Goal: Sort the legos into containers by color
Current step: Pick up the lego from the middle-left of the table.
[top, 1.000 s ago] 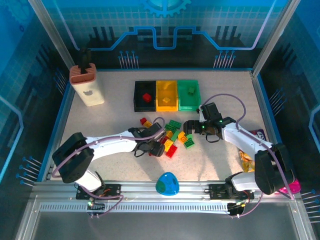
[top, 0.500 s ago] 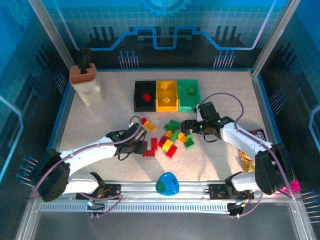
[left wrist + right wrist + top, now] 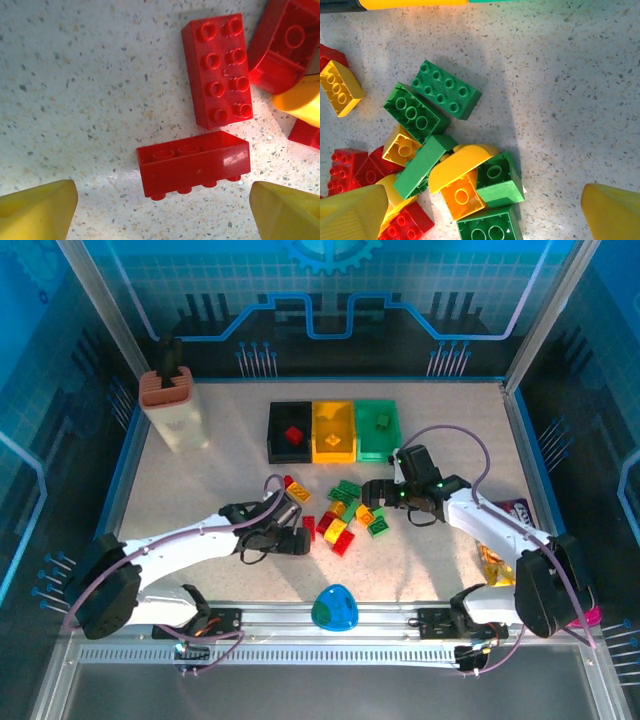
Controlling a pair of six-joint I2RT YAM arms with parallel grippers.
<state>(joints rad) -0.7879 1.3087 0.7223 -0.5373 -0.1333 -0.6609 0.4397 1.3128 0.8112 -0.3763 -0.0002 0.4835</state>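
Left gripper (image 3: 290, 537): open, holding nothing. In the left wrist view its yellow fingertips (image 3: 37, 210) stand wide apart, one on each side of a red brick (image 3: 192, 165), and touch neither end of it. This brick lies on its side on the desk (image 3: 220, 480), studs pointing sideways. A second red brick (image 3: 217, 70) lies studs up just beside it. The wide jaw setting probably serves to straddle the brick with clearance before closing.

Right gripper (image 3: 378, 490): open, holding nothing. It hangs over the right side of the pile (image 3: 345, 512), and the right wrist view shows green, yellow and red bricks mixed and overlapping beneath it. It is probably lined up over the green bricks so both arms can work the pile without crossing.

Location of task items:
- The loose bricks lie at the middle of the desk, between the two grippers.
- Three bins stand side by side, touching, near the far edge: black bin (image 3: 273, 435), yellow bin (image 3: 335, 415), green bin (image 3: 378, 445).
- Each bin holds one brick. The black bin holds a red one, so the red brick likely belongs there.

Arm pose:
- The left arm reaches from the near left corner toward the middle, low and well extended, gripper pointing down at the desk.
- The right arm reaches from the near right corner, elbow bent, gripper also pointing down.
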